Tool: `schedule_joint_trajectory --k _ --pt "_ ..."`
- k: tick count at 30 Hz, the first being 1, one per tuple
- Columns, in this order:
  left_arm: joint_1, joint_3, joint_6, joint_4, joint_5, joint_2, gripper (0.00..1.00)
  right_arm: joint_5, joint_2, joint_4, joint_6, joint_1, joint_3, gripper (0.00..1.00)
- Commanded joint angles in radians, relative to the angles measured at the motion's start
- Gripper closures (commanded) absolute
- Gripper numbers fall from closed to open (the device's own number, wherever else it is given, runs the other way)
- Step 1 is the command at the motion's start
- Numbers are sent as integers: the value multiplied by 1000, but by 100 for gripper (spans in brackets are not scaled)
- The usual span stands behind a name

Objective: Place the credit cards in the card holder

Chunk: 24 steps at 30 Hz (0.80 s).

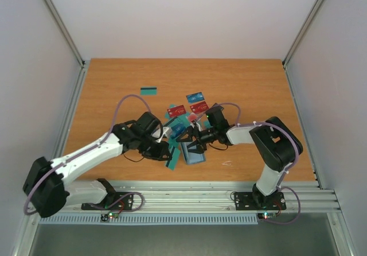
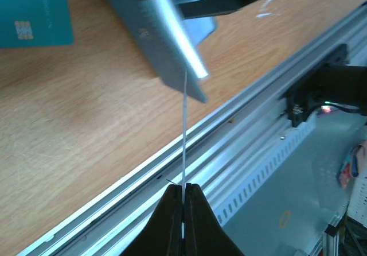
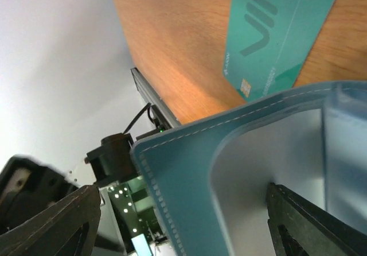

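The left fingers (image 2: 176, 201) are pinching a thin card (image 2: 184, 130) edge-on, its far edge meeting the grey-blue card holder (image 3: 189, 152) low in the middle of the desk (image 1: 114, 95). The right fingers (image 3: 63, 221) are standing wide open, straddling the holder's wall.

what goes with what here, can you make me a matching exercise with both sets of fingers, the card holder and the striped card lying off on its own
Things:
1. left fingers
2. right fingers
3. card holder
4. striped teal card

States:
a. lies alone on the table, beyond the pile
b. spread wide apart
c. shut on a thin card seen edge-on
d. spread open, pale inside showing

Pairs: 1-c, 2-b, 3-d, 4-a
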Motion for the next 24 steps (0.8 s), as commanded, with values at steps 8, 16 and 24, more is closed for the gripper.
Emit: schedule_joint_trajectory --k 8,16,24 --pt "4 -10 -28 94 177 -143 100 6 167 255 144 33 30 18" --pt "-24 45 -12 204 197 26 100 18 145 365 241 33 0 7" --pt "-76 110 32 197 161 189 100 58 73 189 221 33 30 7"
